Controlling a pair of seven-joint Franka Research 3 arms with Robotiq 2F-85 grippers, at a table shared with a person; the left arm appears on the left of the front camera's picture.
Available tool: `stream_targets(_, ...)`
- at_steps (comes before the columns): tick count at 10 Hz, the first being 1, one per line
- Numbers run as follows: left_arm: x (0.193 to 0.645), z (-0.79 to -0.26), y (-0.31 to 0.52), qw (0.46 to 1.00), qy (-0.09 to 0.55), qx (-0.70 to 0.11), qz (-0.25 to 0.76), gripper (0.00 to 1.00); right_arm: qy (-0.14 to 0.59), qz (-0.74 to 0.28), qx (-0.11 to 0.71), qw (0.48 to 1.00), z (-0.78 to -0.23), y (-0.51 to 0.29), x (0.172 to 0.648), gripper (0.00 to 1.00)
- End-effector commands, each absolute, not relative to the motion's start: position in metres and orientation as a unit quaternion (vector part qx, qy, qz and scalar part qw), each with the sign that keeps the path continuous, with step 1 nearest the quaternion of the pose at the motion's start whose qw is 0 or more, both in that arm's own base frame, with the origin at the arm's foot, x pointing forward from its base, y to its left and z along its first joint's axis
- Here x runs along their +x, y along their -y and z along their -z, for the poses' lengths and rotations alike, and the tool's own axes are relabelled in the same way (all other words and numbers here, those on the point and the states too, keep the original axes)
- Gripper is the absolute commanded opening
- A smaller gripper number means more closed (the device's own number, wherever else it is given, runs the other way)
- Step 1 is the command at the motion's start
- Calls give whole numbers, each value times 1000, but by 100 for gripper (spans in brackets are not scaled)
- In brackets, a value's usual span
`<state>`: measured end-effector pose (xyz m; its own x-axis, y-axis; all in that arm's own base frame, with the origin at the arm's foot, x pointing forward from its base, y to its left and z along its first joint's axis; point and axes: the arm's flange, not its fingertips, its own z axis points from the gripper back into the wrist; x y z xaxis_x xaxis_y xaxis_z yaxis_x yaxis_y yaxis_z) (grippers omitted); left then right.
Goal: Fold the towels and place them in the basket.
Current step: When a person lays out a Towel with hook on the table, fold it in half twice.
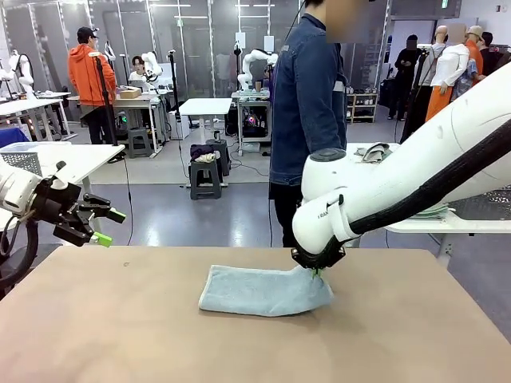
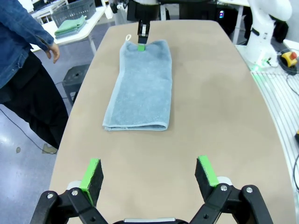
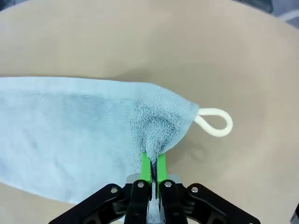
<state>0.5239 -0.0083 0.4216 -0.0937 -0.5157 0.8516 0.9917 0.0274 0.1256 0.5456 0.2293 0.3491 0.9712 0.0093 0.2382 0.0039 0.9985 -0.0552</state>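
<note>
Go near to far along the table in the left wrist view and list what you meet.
left gripper, open → pale blue towel, lying flat → right gripper, shut on the towel's far end.

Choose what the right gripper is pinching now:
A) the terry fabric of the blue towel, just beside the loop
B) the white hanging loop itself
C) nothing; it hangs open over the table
A: in the right wrist view the right gripper is shut on bunched fabric of the towel, while the white loop lies free beside it.
</note>
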Motion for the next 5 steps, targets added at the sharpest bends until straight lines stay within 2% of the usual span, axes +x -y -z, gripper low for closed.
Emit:
stream_targets(1,522,-424,9,600,392,-302,628,100,124,-4,-53,991,-356,-272,553,0)
stream_targets(5,522,-424,9,600,392,-302,628,100,123,-2,-64,990,-344,-384,574,0)
